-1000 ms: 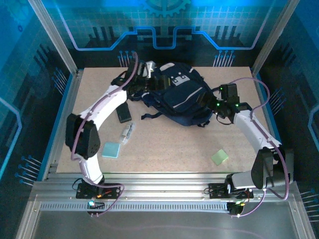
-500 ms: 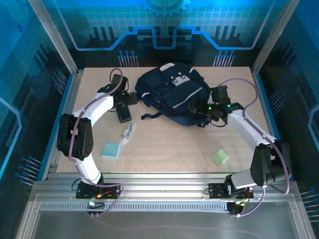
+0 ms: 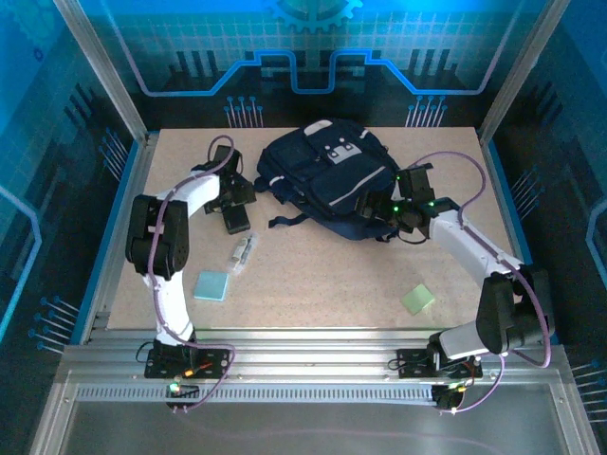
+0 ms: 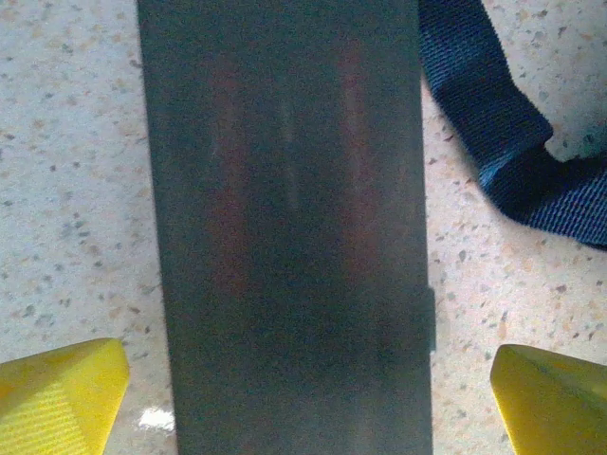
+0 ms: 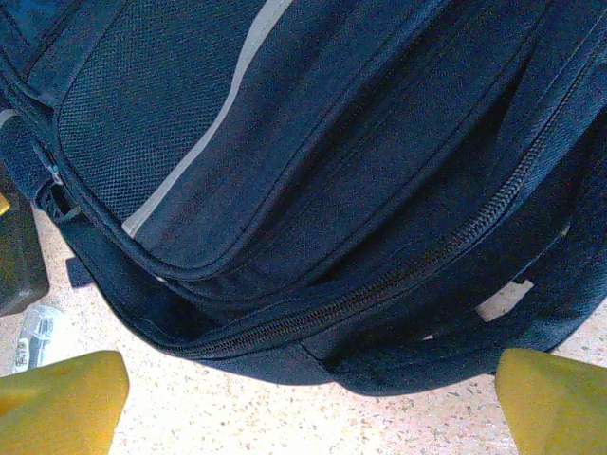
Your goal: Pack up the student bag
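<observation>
1. A light blue square pad lies on the surface, well to the left of the student bag and nearer the arm bases.
2. The left end effector hangs just left of the student bag, above a black rectangular case. Its jaws are spread wide. One yellow fingertip stands on each side of the case, clear of it, and nothing is gripped.
3. A small clear plastic item lies near the bag's left side, on the near side of the case.
4. The student bag lies flat on the surface between the two end effectors, front patches up. One dark strap trails out beside the case.
5. The right end effector sits at the student bag's right side, facing its zipper. Its jaws are fully apart and it grips nothing.
6. A green square pad lies right of the bag, nearer the bases.
</observation>
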You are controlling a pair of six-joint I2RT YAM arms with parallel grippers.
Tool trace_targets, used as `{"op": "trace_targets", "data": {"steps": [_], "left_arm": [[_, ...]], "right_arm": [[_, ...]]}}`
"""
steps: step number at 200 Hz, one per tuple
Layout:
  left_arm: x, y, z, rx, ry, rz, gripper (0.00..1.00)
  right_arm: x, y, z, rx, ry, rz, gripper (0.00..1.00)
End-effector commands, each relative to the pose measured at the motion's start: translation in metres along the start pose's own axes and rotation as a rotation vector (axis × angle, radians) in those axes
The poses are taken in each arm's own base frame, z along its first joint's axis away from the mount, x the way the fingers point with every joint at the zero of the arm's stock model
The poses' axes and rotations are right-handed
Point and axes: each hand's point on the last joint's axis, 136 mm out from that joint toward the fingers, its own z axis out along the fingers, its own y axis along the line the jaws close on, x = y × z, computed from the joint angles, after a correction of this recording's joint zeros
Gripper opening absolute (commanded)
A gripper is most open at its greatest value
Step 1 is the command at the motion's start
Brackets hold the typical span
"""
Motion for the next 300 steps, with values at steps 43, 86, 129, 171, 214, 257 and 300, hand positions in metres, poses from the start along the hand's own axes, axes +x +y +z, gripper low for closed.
{"op": "trace_targets", "data": {"steps": [43, 86, 129, 171, 214, 257, 300], "left_arm": [[0.001, -0.007, 0.023, 0.049, 0.093, -0.033, 0.84], [0.001, -0.004, 0.023, 0.039, 0.098, -0.039, 0.80], [-0.011, -0.010, -0.003, 0.082, 0.046, -0.054, 0.57], [-0.039, -0.043, -0.071, 0.290, -0.078, -0.120, 0.60], [-0.049, -0.104, -0.133, 0.545, -0.188, -0.188, 0.61], [-0.039, -0.172, -0.167, 0.760, -0.211, -0.233, 0.61], [-0.019, -0.205, -0.177, 0.870, -0.181, -0.282, 0.60]], "right_arm": [[0.003, 0.003, 0.001, -0.009, -0.009, 0.002, 1.00], [-0.002, 0.014, 0.004, -0.053, -0.002, 0.001, 1.00], [-0.006, 0.023, 0.000, -0.090, -0.012, -0.028, 1.00], [-0.007, 0.070, -0.001, -0.238, 0.003, -0.109, 1.00], [-0.005, 0.131, -0.007, -0.425, 0.014, -0.180, 1.00], [0.001, 0.169, -0.006, -0.581, 0.026, -0.216, 0.96], [-0.005, 0.178, 0.003, -0.617, -0.019, -0.211, 0.87]]}}
